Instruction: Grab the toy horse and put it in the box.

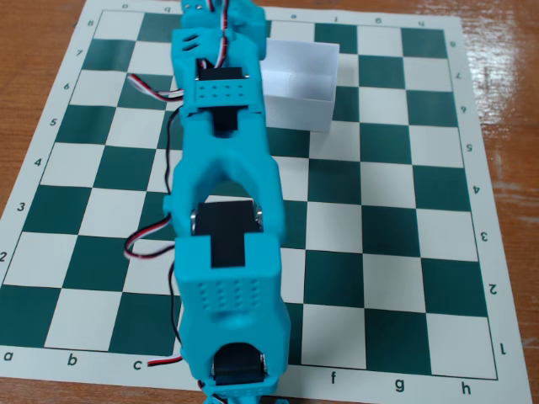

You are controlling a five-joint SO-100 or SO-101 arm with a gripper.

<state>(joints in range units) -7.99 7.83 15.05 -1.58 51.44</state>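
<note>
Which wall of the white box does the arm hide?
The left wall, as the fixed view shows it: the turquoise arm covers that end of the white box, while its near, far and right walls show at least partly.

The arm (223,210) looks like matt turquoise plastic with a faintly ridged, printed-looking skin; one panel is pierced with small round holes. Black, smoother plastic blocks (226,231) sit set into it, one with a bright metal-looking edge. Thin wires (152,240) in glossy red, white and black insulation loop along its side. The box (299,84) looks like thin matt white card or plastic. The chessboard (379,219) seems a flat printed sheet, smooth with a slight sheen. The table (34,50) is glossy, varnished wood with visible grain
</note>
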